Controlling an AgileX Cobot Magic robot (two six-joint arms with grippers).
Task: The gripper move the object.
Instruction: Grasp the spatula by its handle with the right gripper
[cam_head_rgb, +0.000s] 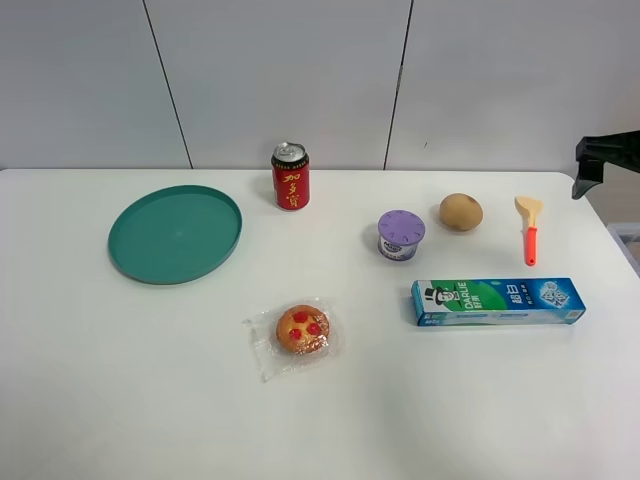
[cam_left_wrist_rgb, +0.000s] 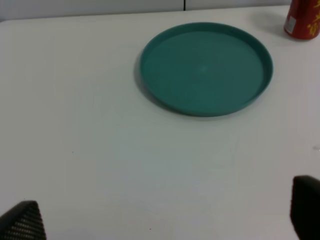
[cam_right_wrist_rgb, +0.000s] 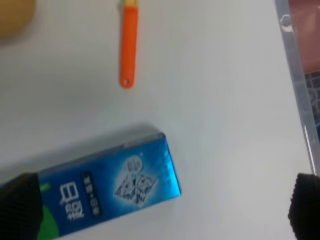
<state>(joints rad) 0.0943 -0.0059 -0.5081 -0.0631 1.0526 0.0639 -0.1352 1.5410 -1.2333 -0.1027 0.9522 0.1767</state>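
Note:
The spatula (cam_head_rgb: 529, 228) lies on the white table at the far right, pale wooden blade toward the wall, orange-red handle toward the front. Its handle (cam_right_wrist_rgb: 128, 47) shows in the right wrist view, beyond the toothpaste box. My right gripper (cam_right_wrist_rgb: 160, 212) is open and empty, its fingertips (cam_right_wrist_rgb: 17, 205) spread wide above the box's end, short of the spatula. Part of the black right arm (cam_head_rgb: 603, 158) shows at the right edge of the high view. My left gripper (cam_left_wrist_rgb: 162, 220) is open and empty over bare table, in front of the green plate.
A blue-green toothpaste box (cam_head_rgb: 497, 301) lies in front of the spatula. A brown egg (cam_head_rgb: 461, 212) and a purple-lidded cup (cam_head_rgb: 401, 235) sit to its left. A red can (cam_head_rgb: 290, 176), green plate (cam_head_rgb: 176, 233) and wrapped pastry (cam_head_rgb: 301, 330) lie further left. The table edge (cam_right_wrist_rgb: 295, 75) is close on the right.

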